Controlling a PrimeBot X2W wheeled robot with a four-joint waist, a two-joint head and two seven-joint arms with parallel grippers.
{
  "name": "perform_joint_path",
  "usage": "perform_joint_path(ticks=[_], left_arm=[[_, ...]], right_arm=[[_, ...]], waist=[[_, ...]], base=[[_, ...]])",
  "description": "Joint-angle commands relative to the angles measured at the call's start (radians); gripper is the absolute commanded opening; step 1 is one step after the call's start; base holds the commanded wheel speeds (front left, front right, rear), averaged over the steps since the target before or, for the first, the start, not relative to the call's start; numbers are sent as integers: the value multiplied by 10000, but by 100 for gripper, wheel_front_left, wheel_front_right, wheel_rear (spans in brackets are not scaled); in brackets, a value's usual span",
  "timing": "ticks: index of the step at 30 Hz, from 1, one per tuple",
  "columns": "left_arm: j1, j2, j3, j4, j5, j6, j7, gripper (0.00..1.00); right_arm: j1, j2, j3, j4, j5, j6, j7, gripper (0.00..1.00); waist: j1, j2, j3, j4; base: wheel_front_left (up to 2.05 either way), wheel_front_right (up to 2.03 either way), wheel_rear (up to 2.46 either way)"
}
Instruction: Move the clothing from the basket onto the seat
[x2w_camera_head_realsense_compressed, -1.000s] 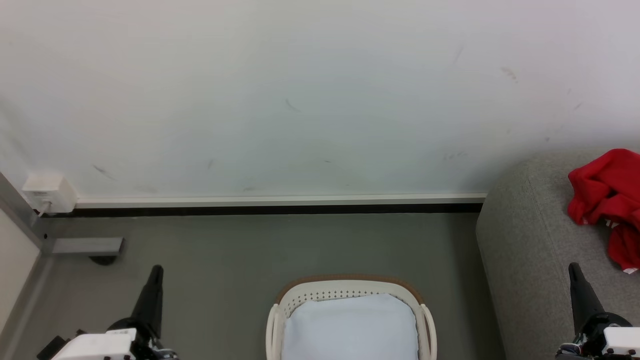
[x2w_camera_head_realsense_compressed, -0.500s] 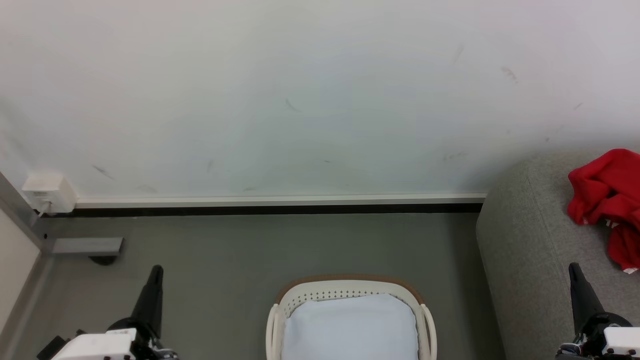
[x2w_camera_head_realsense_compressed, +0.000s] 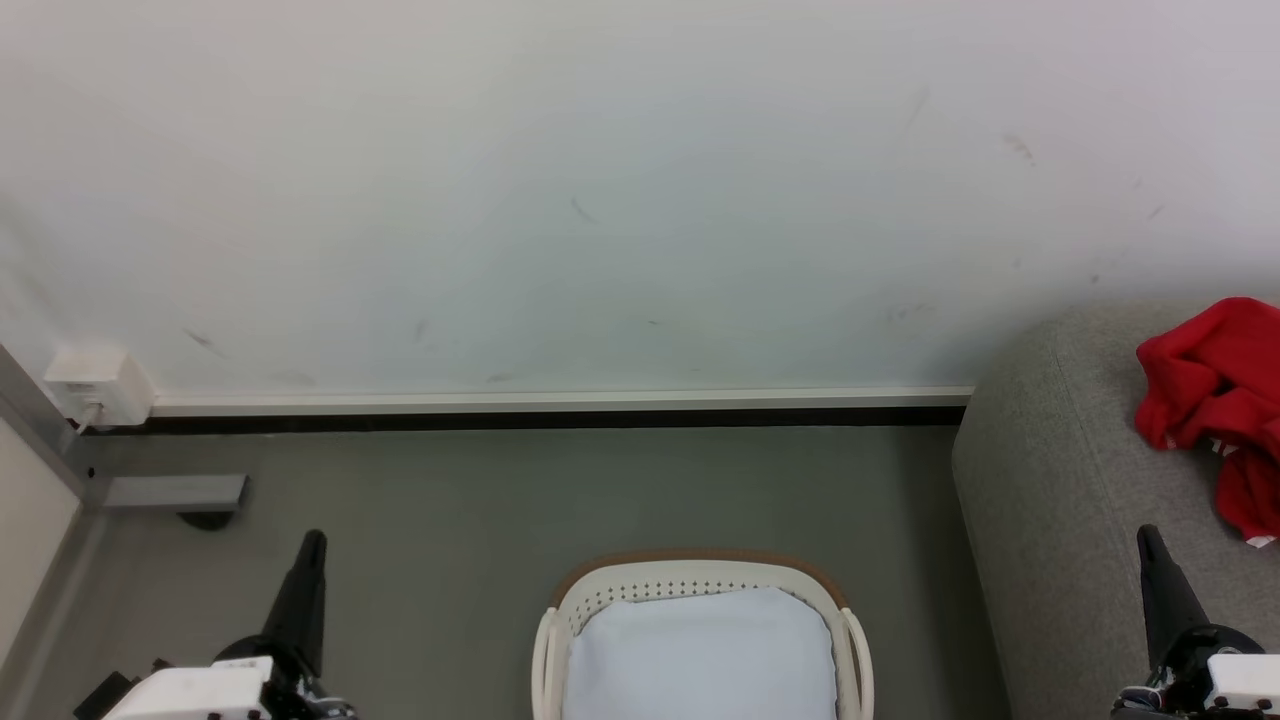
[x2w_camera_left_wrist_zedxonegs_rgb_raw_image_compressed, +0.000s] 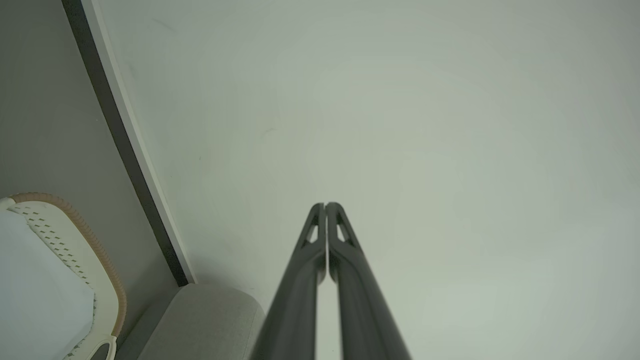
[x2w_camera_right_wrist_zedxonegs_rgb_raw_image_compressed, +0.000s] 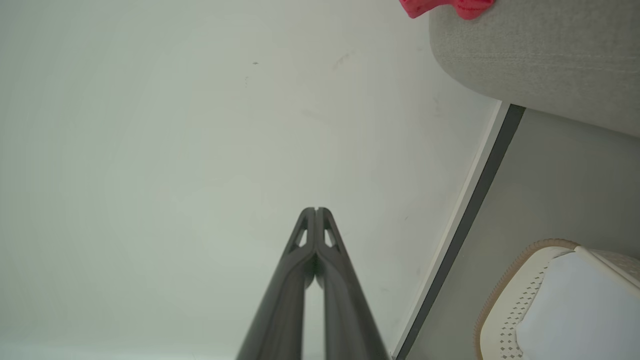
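Observation:
Red clothing (x2w_camera_head_realsense_compressed: 1215, 405) lies crumpled on the grey seat (x2w_camera_head_realsense_compressed: 1060, 480) at the right edge; a red edge of the clothing (x2w_camera_right_wrist_zedxonegs_rgb_raw_image_compressed: 445, 6) also peeks over the seat (x2w_camera_right_wrist_zedxonegs_rgb_raw_image_compressed: 540, 55) in the right wrist view. The cream basket (x2w_camera_head_realsense_compressed: 700, 580) stands on the floor at bottom centre and holds a pale bluish-white pad (x2w_camera_head_realsense_compressed: 700, 655). My left gripper (x2w_camera_head_realsense_compressed: 312, 540) is shut and empty at the lower left, well left of the basket. My right gripper (x2w_camera_head_realsense_compressed: 1146, 535) is shut and empty over the seat's front, below the clothing. The wrist views show each gripper's fingertips (x2w_camera_left_wrist_zedxonegs_rgb_raw_image_compressed: 325, 205) (x2w_camera_right_wrist_zedxonegs_rgb_raw_image_compressed: 316, 209) pressed together.
A white wall (x2w_camera_head_realsense_compressed: 600, 200) with a dark baseboard (x2w_camera_head_realsense_compressed: 550, 420) runs behind. A white socket box (x2w_camera_head_realsense_compressed: 98, 385) and a grey bracket (x2w_camera_head_realsense_compressed: 175, 492) sit at the left corner. Grey floor (x2w_camera_head_realsense_compressed: 450, 520) lies between basket and wall.

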Motion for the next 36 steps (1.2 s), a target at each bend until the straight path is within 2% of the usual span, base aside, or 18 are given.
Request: perform_joint_path(ticks=[1,36], left_arm=[[-68,70,19,-36,-126,-26,53,0],[-68,71,16,-36,-129,-26,51,0]], right_arm=[[-44,2,-23,-43,-26,-21,36,0],[-46,21,-46,-41,-53,-21,39,0]], waist=[[0,-1,0,0],[0,-1,0,0]], base=[[0,0,0],[0,0,0]])
